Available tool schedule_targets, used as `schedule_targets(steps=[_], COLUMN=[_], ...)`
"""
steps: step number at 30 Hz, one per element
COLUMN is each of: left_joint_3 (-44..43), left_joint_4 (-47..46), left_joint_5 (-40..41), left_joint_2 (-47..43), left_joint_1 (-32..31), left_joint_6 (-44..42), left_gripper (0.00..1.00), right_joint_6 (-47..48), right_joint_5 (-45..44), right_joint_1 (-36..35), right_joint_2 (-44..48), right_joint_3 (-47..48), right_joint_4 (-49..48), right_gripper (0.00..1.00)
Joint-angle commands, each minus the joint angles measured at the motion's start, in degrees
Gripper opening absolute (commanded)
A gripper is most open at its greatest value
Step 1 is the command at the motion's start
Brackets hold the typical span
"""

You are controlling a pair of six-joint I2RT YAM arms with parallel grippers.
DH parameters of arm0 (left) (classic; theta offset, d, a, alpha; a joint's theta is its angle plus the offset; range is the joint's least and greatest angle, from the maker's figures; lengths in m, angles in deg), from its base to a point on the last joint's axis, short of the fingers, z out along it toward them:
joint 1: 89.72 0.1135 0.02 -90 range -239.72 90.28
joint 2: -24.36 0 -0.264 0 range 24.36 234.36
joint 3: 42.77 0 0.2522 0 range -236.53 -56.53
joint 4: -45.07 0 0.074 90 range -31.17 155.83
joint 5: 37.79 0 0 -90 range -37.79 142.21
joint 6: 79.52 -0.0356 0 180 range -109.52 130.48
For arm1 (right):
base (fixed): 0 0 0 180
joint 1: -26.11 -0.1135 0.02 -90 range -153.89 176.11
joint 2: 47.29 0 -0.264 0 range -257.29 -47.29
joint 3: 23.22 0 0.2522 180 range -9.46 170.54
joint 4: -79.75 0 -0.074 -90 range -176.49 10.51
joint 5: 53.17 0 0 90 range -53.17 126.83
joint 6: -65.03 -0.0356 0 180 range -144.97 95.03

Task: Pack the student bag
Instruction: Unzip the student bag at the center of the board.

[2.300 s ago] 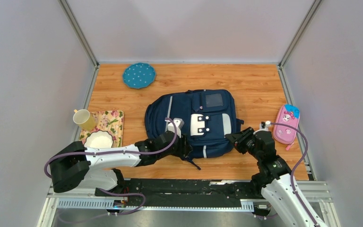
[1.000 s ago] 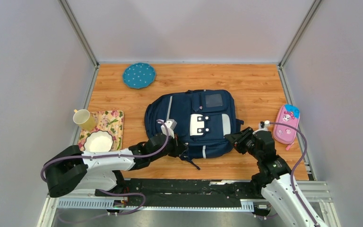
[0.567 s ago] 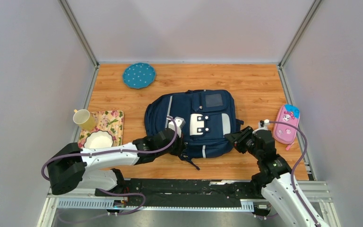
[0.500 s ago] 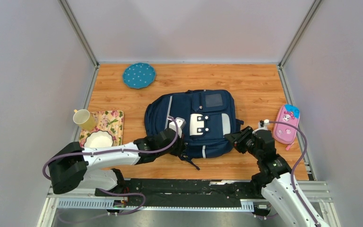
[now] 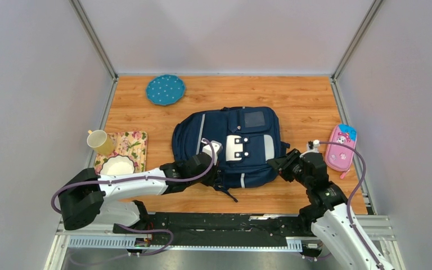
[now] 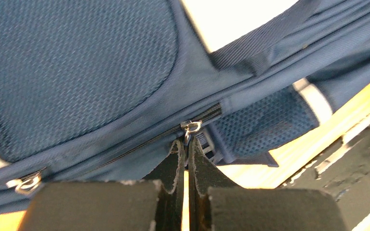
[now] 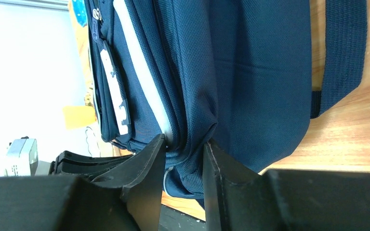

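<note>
A wooden table seen from above, with the student bag lying flat at its centre, front pockets up, and no opening showing. The bag is soft navy fabric, likely light and floppy; it would sag and slide if lifted by one point, so the firm holds are its seams, straps and zip tabs.

The right gripper is part open around a fold of fabric at the bag's 4 o'clock corner. The left gripper, at the bag's 7 o'clock edge, has its jaws almost together with the small metal zipper pull hanging between their tips; it looks pinched. The tab is tiny and smooth, so it may slip.

A floral tray sits at 9 o'clock with a white bowl on it and a yellow mug at its edge. A blue dotted plate lies at 11 o'clock, a pink pencil case at 3 o'clock. All sit apart from the bag; nothing blocks the zip.
</note>
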Motion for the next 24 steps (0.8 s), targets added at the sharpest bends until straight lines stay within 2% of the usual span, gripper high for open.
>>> schedule_targets(steps=[1, 6, 12, 16, 20, 21, 22, 23, 24], left_joint_3=[-0.2, 1.9, 3.3, 4.3, 5.2, 5.2, 5.2, 4.8, 4.5], left_joint_4=[9.8, 17.0, 22.5, 23.1, 19.6, 18.8, 17.9, 16.6, 15.9], left_joint_5=[4.0, 4.2, 3.3, 2.0, -2.0, -4.3, -5.2, -5.8, -6.8], left_joint_2=[-3.1, -7.5, -10.8, -12.1, -13.6, -13.7, -13.8, -13.9, -13.8], left_joint_1=[0.3, 0.3, 0.4, 0.3, 0.4, 0.4, 0.4, 0.4, 0.4], left_joint_6=[-4.9, -7.6, -9.5, -9.5, -9.5, -9.6, -9.7, -9.4, -9.2], left_gripper=[0.0, 0.0, 0.0, 0.0, 0.0, 0.0, 0.0, 0.0, 0.0], right_joint_6=[5.6, 8.7, 12.1, 13.2, 16.6, 17.2, 17.6, 18.3, 19.7], right_joint_5=[-3.1, -4.6, -5.3, -4.8, -3.2, -2.5, -1.2, 2.2, 4.7], right_joint_1=[-0.4, -0.3, 0.3, 1.0, 2.3, 2.3, 2.8, 2.9, 3.0], right_joint_2=[-2.5, -7.1, -12.4, -15.1, -21.2, -24.4, -25.8, -27.2, -28.2], right_joint_3=[5.6, 9.2, 13.5, 15.0, 19.1, 20.4, 22.5, 23.8, 25.0], right_joint_4=[-0.5, -1.1, -2.1, -4.3, -5.7, -5.6, -5.3, -4.9, -4.1], right_gripper=[0.33, 0.29, 0.29, 0.29, 0.29, 0.32, 0.39, 0.66, 0.72])
